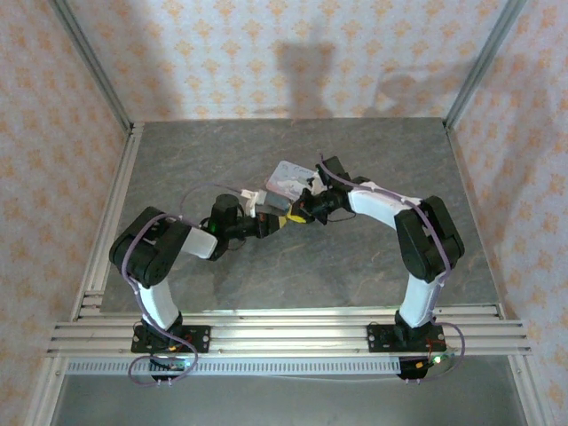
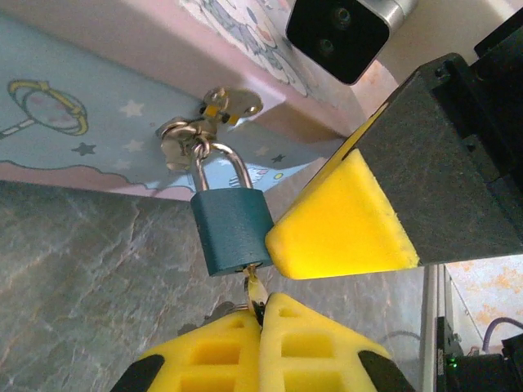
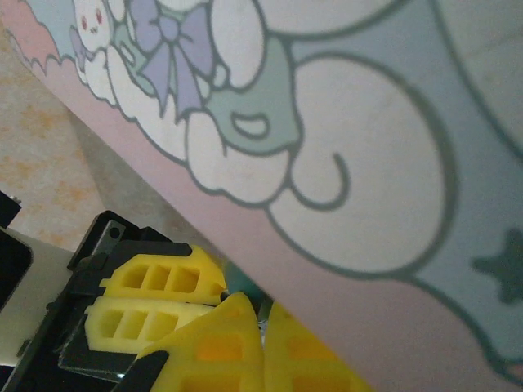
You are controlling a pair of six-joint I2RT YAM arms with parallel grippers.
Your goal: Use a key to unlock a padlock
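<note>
Plainly, the left gripper (image 2: 260,314) was clenched on the key (image 2: 253,286), a thin metal sliver pinched between ribbed yellow pads (image 2: 221,347), its tip at the base of the padlock (image 2: 231,230), likely ready to turn. The right gripper (image 2: 286,241) was closed, its smooth wedge tip against the lock's side, probably bracing it. That small teal block hung by a steel shackle (image 2: 239,167) from a pastel cartoon box (image 2: 82,159).
</note>
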